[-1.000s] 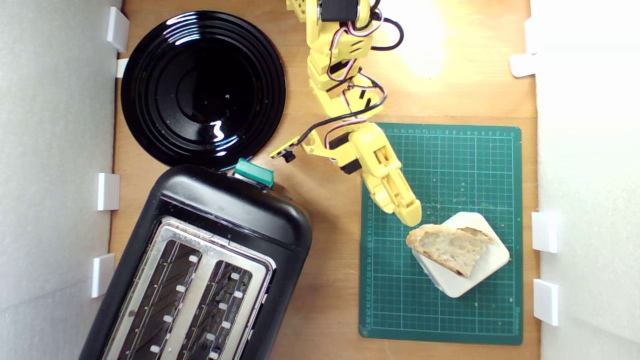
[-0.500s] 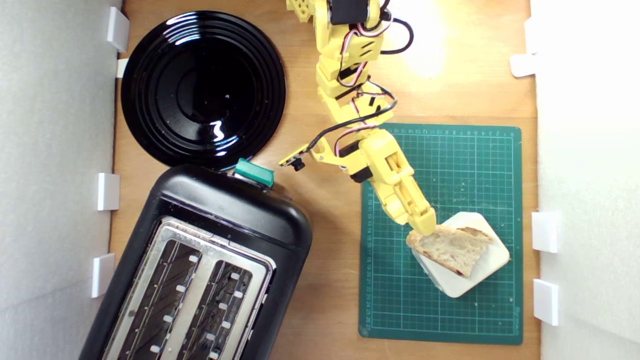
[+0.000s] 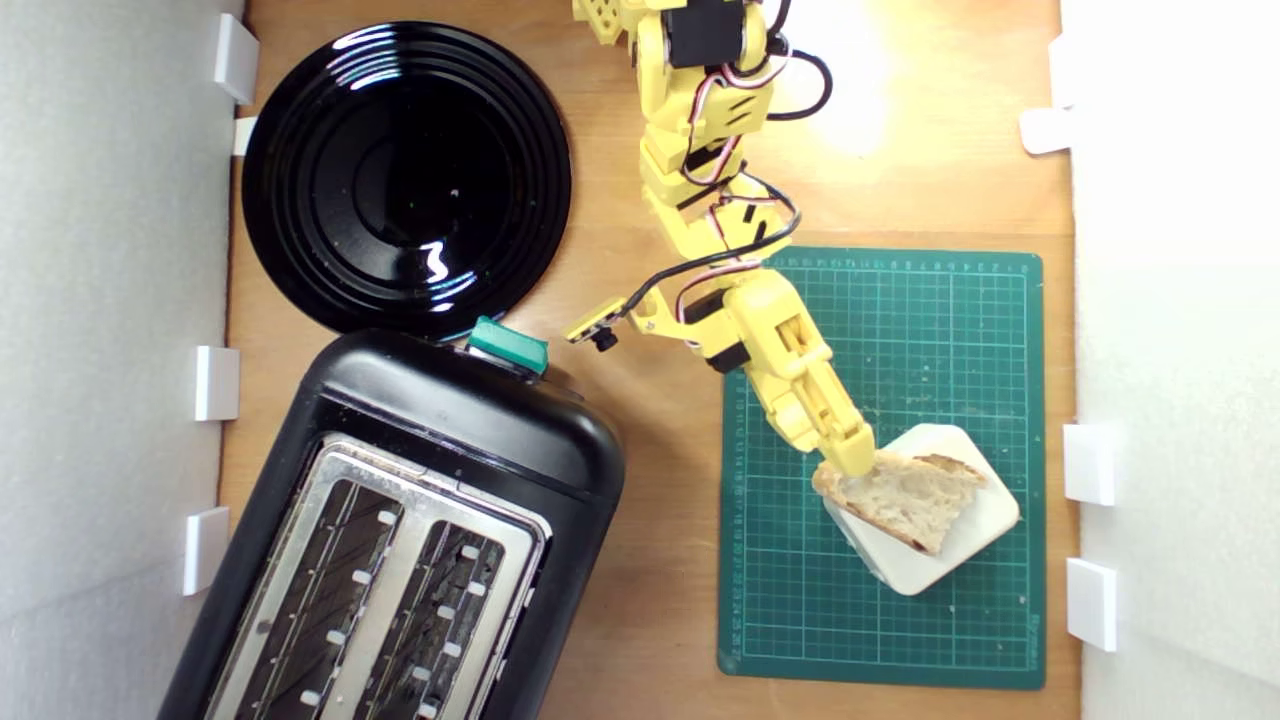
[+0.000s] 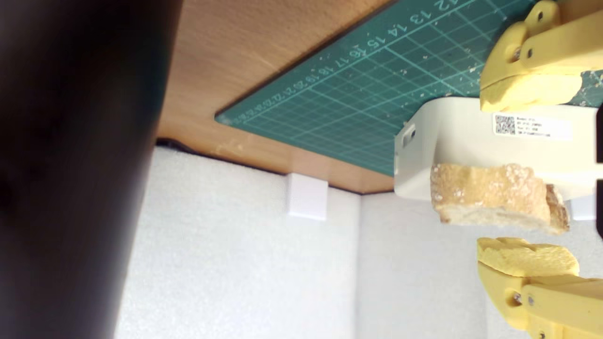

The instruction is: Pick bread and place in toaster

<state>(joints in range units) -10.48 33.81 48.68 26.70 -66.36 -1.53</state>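
The gripper (image 4: 527, 176) gapes wide, one finger above and one below the bread (image 4: 494, 197), which overhangs a white block's (image 3: 965, 545) edge on the green mat (image 3: 900, 330). Bare wood separates mat from toaster (image 3: 400, 540).

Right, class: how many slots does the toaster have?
2, side by side in the silver top plate of the toaster; their lower ends run out of the exterior view.

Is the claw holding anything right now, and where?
Nothing yet. The open claw straddles the bread's crust edge and the white block.
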